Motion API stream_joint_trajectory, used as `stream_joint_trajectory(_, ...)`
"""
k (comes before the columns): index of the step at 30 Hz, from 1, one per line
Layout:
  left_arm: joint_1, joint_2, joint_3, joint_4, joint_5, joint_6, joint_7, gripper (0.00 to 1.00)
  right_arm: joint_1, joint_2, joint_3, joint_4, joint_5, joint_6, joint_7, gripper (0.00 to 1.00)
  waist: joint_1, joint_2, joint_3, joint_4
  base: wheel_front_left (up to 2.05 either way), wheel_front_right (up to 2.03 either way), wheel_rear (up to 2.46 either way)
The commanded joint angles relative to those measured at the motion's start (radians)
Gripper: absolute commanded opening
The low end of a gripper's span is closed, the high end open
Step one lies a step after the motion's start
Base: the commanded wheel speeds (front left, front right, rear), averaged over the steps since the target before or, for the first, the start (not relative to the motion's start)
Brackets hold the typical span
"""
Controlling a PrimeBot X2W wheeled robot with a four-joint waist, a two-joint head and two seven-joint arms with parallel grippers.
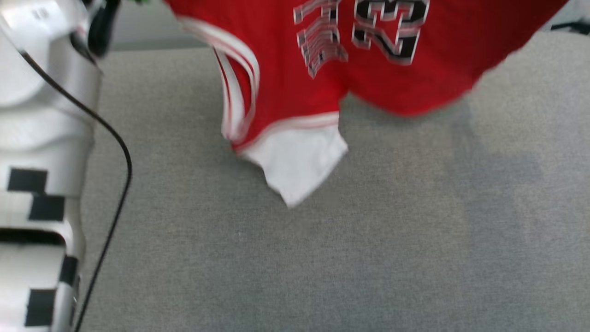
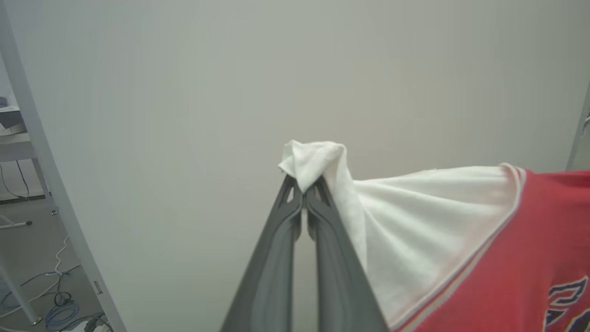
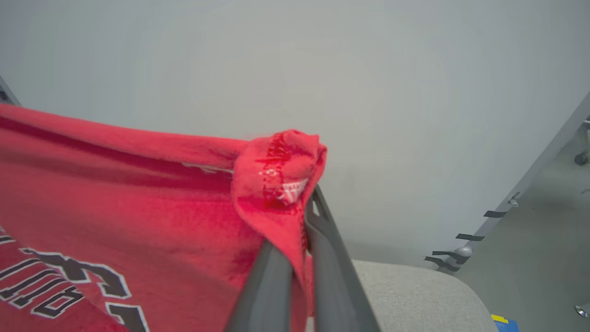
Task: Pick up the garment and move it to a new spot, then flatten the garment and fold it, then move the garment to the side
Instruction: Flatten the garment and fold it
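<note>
Head view shows the garment [image 1: 368, 69] hanging in the air over the grey surface [image 1: 322, 267], with one white sleeve [image 1: 299, 161] dangling lowest, whether it touches the surface I cannot tell; the left gripper [image 2: 304, 191] is closed tight on a pinch of white sleeve cloth; the right gripper [image 3: 302, 216] is closed tight on a bunched red corner; gripping two points well apart spreads the cloth between them, so I judge it can be laid down nearly flat at the new spot, ready for smoothing and folding
</note>
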State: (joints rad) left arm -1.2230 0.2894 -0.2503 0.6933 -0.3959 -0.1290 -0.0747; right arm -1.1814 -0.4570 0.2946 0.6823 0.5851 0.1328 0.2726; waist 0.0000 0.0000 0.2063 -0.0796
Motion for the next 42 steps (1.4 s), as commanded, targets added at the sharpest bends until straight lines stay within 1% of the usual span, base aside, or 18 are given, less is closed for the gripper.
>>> stream_joint_trajectory(1,-0.066,0.027,0.003,0.026,0.019,0.004,-0.009,0.00,-0.044,-0.010,-0.017,0.018,-0.017,-0.002,-0.021,0.00,0.0000,0.0000,0.099,-0.011,0.00,0.00,0.00)
stream_joint_trajectory(6,-0.270,0.047,-0.008,0.102,0.062,0.031,-0.009,0.00,-0.201,-0.021,-0.057,0.047,-0.066,-0.002,-0.079,0.00,0.0000,0.0000,0.202,-0.002,0.00,0.00,0.00)
stream_joint_trajectory(11,-0.420,0.044,-0.003,0.170,0.072,0.057,-0.016,0.00,-0.349,-0.023,-0.077,0.092,-0.104,-0.002,-0.136,0.00,0.0000,0.0000,0.302,0.015,0.00,0.00,0.00)
stream_joint_trajectory(15,-0.481,0.031,0.006,0.233,0.058,0.064,-0.021,0.00,-0.425,-0.003,-0.066,0.148,-0.112,-0.002,-0.179,0.00,0.0000,0.0000,0.358,0.027,0.00,0.00,0.00)
stream_joint_trajectory(19,-0.491,0.010,0.014,0.300,0.034,0.058,-0.031,0.00,-0.457,0.027,-0.034,0.210,-0.107,-0.002,-0.212,0.00,0.0000,0.0000,0.397,0.036,0.00,0.00,0.00)
stream_joint_trajectory(25,-0.449,0.000,0.035,0.396,-0.014,0.037,-0.058,0.00,-0.440,0.089,0.012,0.299,-0.060,-0.002,-0.258,0.00,0.0000,0.0000,0.419,0.028,0.00,0.00,0.00)
stream_joint_trajectory(31,-0.357,-0.028,0.045,0.463,-0.062,0.012,-0.103,0.00,-0.360,0.105,0.079,0.350,-0.002,-0.002,-0.284,0.00,0.0000,0.0000,0.410,0.035,0.00,0.00,0.00)
stream_joint_trajectory(37,-0.187,-0.058,0.040,0.485,-0.121,-0.001,-0.153,0.00,-0.199,0.107,0.156,0.350,0.075,-0.002,-0.313,0.00,0.0000,0.0000,0.348,0.033,0.00,0.00,0.00)
stream_joint_trajectory(38,-0.143,-0.066,0.037,0.474,-0.141,-0.001,-0.159,0.00,-0.161,0.107,0.170,0.344,0.091,-0.002,-0.321,0.00,0.0000,0.0000,0.330,0.032,0.00,0.00,0.00)
stream_joint_trajectory(42,0.036,-0.068,-0.009,0.413,-0.195,-0.001,-0.173,0.00,-0.018,0.095,0.226,0.318,0.140,-0.002,-0.344,0.00,0.0000,0.0000,0.253,0.032,0.00,0.00,0.00)
